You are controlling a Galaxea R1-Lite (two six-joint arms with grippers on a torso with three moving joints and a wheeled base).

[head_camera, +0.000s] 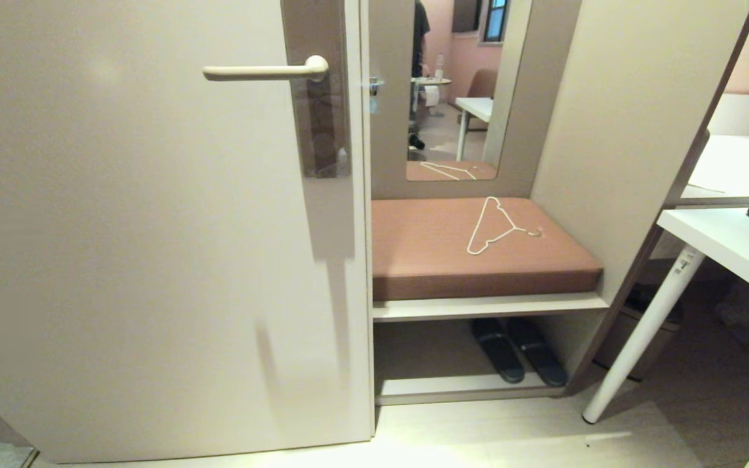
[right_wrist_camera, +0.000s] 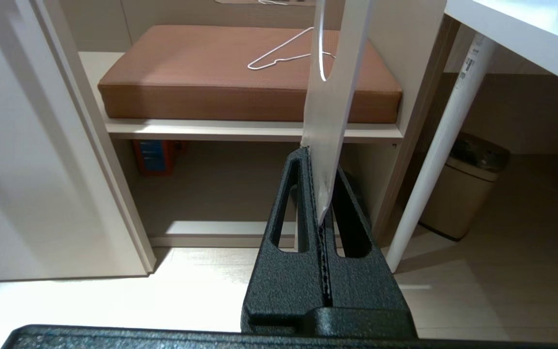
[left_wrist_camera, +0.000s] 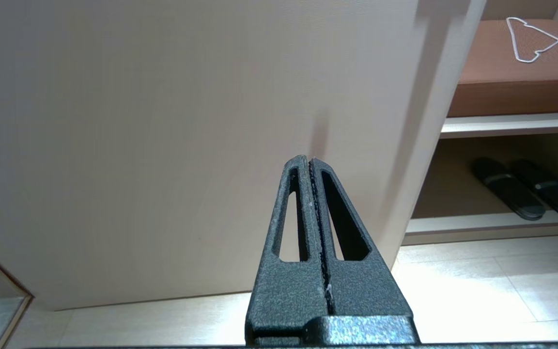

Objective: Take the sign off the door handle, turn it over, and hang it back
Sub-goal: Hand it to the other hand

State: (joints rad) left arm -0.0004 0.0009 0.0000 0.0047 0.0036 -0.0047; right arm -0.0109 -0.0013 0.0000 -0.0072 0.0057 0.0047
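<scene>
The cream door handle sticks out level from the beige door, and nothing hangs on it. The sign shows only in the right wrist view. There it is a white card seen nearly edge-on, with the curved rim of its hole near the far end. My right gripper is shut on the sign's near end, low in front of the bench. My left gripper is shut with nothing in it, low before the door's lower part. Neither arm appears in the head view.
A thin white wire hanger lies on the brown cushioned bench right of the door. Dark slippers sit on the shelf beneath. A white desk with a slanted leg stands at the right, a bin behind it. A mirror reflects a person.
</scene>
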